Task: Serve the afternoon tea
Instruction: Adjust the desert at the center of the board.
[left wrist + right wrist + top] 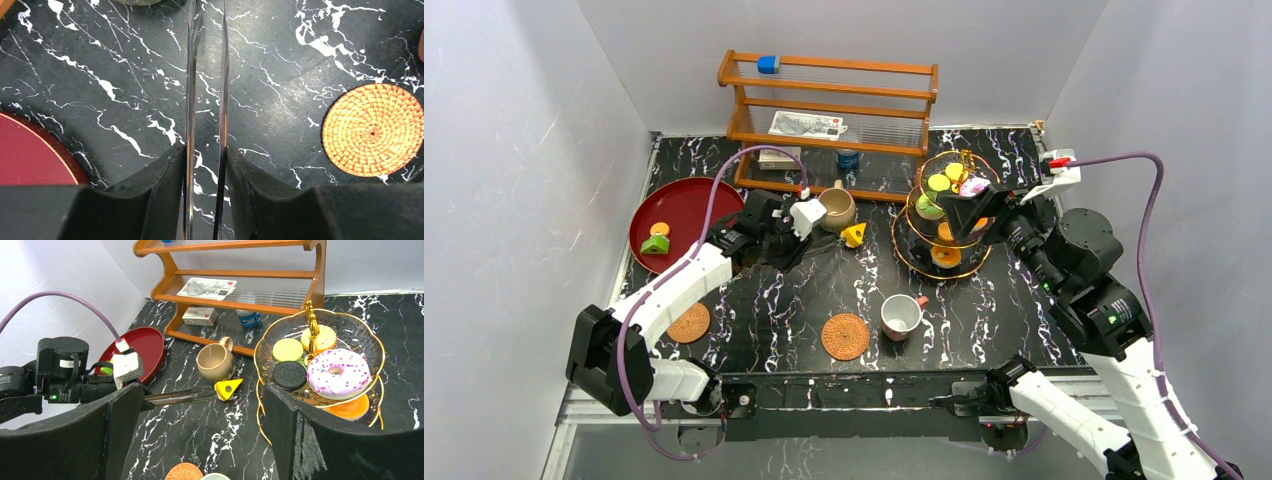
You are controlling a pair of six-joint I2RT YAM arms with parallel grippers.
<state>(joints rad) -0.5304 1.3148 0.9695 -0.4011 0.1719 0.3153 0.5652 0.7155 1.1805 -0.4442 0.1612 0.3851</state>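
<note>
The gold-rimmed stand point(356, 329) holds a pink doughnut point(338, 372) and dark cookie point(290, 375) on top; the red tray point(694, 205) holds two small toys point(656, 244). The left fingers point(155, 190) pinch metal tongs point(190, 100) near the tan mug point(215, 362); the right fingers point(120, 425) stand wide beside the stand.

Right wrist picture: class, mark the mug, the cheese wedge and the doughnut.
mug point(214, 367), right wrist view, on its outer wall.
cheese wedge point(226, 389), right wrist view, on its yellow face.
doughnut point(352, 377), right wrist view, on the pink icing beside the hole.
</note>
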